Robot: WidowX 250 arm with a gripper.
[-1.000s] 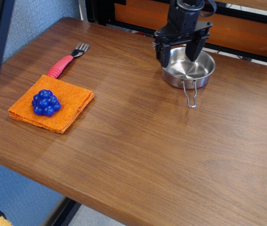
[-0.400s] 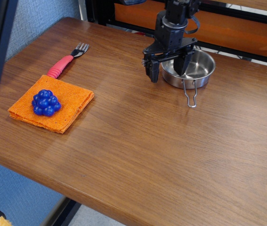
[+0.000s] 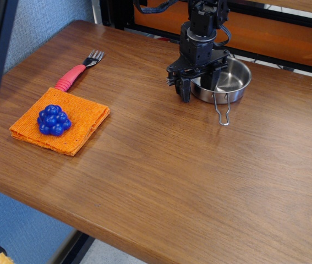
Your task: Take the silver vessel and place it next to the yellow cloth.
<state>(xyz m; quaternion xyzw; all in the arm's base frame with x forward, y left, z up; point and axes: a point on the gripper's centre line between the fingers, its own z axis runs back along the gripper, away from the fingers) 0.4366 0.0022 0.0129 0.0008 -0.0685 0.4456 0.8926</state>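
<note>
The silver vessel point(image 3: 230, 81), a shallow shiny steel pan, sits at the back right of the table with its wire loop handle point(image 3: 222, 110) pointing toward the front. My gripper point(image 3: 198, 86) is lowered over the pan's left rim. One finger point(image 3: 185, 91) is outside the rim and the other is inside the pan. The jaws are still apart, and I see no firm hold on the rim. The yellow cloth point(image 3: 76, 129), a folded orange square, lies far off at the left of the table.
A blue knobbly berry toy point(image 3: 52, 120) sits on the cloth. A red-handled fork point(image 3: 77, 71) lies just behind the cloth. The wooden table point(image 3: 161, 165) ends at a front edge, and a dark frame with an orange panel point(image 3: 277, 33) runs behind the pan.
My gripper has moved left and down from above the pan's middle to its left rim, and its jaws have narrowed. The pan, cloth, toy and fork have not moved.
</note>
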